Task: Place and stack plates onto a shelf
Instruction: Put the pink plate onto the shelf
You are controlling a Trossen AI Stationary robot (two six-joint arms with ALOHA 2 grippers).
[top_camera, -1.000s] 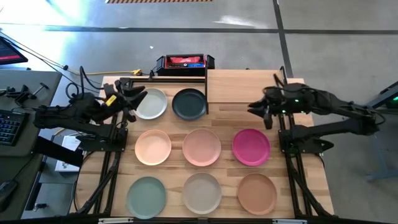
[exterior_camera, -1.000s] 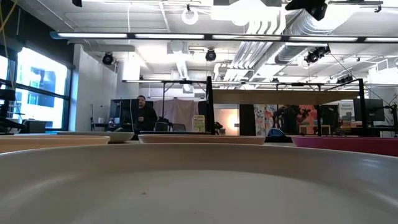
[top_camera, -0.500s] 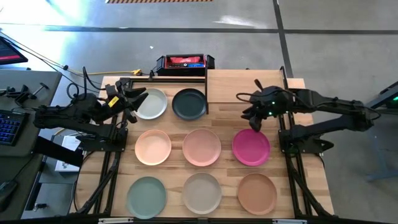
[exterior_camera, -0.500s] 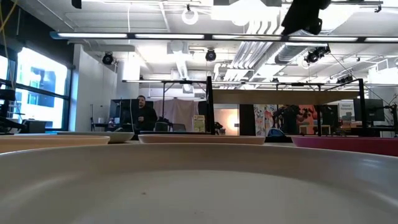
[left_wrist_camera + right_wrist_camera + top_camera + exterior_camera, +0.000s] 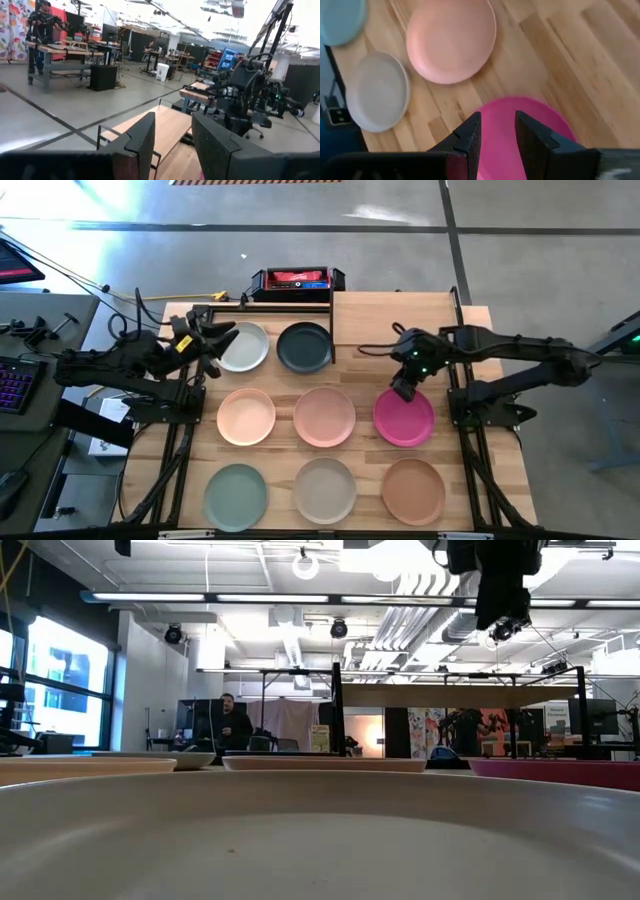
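Above the far rim of the round matte magenta plate (image 5: 404,417), right gripper (image 5: 401,391) poised, fingers parted with a narrow gap showing between them in the right wrist view, nothing held. Pointing down at the plate edge nearest the shelf side of the bench.

Risks, judged from this pose: shallow rim gives little to pinch; a descent slightly off the edge could push the plate across the light plank bench (image 5: 380,330) instead of catching it. Likely slide direction: toward the round matte pink plate (image 5: 324,416) just beside it, or the tan brown plate (image 5: 413,491) nearer the front. A one-sided grip on the rim could let the plate tilt and drop on lifting.

Left gripper (image 5: 222,337) waiting well to the left of the small raised light-wood shelf with black metal frame posts (image 5: 262,308), close to the white-grey plate (image 5: 244,346); fingers apart in the left wrist view, empty. Charcoal plate (image 5: 305,346) alongside the white-grey one, both on the bench left of the shelf.

Obstacle on the route to the shelf: the black post at the shelf's right end. Possible crowding with the left arm, parked at the bench's left side.

Remaining on the bench: peach plate (image 5: 246,416), sage green plate (image 5: 236,496), beige-grey plate (image 5: 324,490). Black-and-red box (image 5: 297,279) behind the charcoal plate, clear of the work.
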